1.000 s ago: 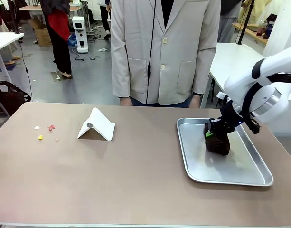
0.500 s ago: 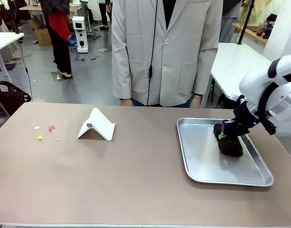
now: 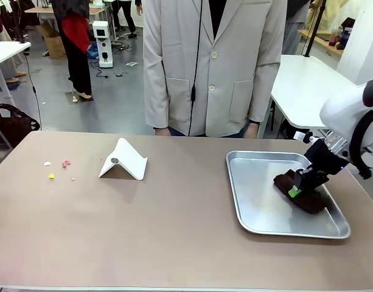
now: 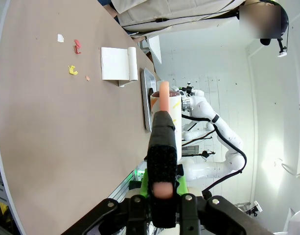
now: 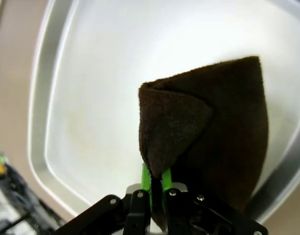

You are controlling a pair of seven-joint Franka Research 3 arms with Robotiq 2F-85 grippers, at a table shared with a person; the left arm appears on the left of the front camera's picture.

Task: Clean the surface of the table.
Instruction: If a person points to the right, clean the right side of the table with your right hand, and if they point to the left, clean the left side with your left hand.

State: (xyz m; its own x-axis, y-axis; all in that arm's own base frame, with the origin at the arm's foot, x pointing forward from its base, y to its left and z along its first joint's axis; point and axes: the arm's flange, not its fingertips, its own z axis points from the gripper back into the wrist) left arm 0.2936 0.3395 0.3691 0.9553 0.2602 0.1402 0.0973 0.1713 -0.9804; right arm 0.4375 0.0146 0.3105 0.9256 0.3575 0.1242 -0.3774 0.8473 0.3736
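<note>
Two grippers, both clamped down. Right gripper (image 3: 294, 190) is pinched tight on a dark brown cloth (image 3: 309, 199), which lies in the silver tray (image 3: 232, 182) near the right end of the table (image 3: 174, 231). The right wrist view gets in close, and you can see the green pads (image 5: 146, 176) biting a folded corner of it. Left gripper (image 4: 162, 188) turns up in the left wrist view, squeezed around a black fuzzy stick (image 4: 162, 142) with a pinkish tip that points along the table toward the tray. Front view adds a person (image 3: 213, 67) in a pale jacket standing at the far edge. A white folded stand (image 3: 126, 160) and a few coloured scraps (image 3: 58, 165) sit on the left half, well apart from the tray.
</note>
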